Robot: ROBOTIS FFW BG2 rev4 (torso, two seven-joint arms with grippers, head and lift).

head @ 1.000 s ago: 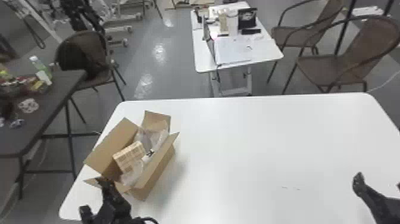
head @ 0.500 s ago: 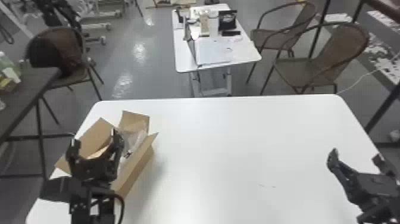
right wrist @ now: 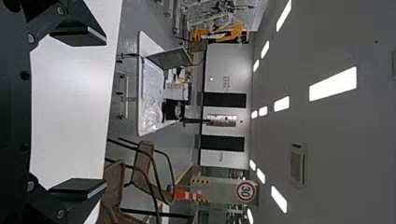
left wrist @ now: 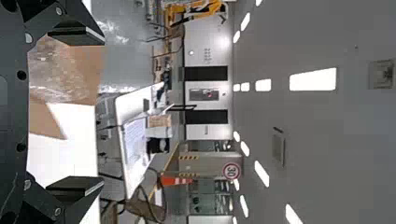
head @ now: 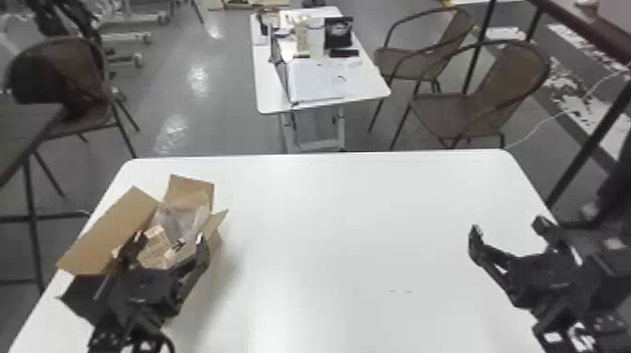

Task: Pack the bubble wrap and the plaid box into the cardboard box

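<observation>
Together, crinkled wrap [head: 180, 219], plaid box [head: 154, 249] in cardboard [head: 110, 232], left tool [head: 169, 236] wide, right tool [head: 508, 226] wide

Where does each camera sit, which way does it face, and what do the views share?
Head view: on the robot's head, facing forward and down at the white table; left pincer and right pincer show.
Left wrist view: on the left wrist, facing across the room past the bubble wrap, its own fingers framing the view.
Right wrist view: on the right wrist, facing over the table towards a brown armchair, between its own fingers.
Head and left wrist views share the cardboard box.
</observation>
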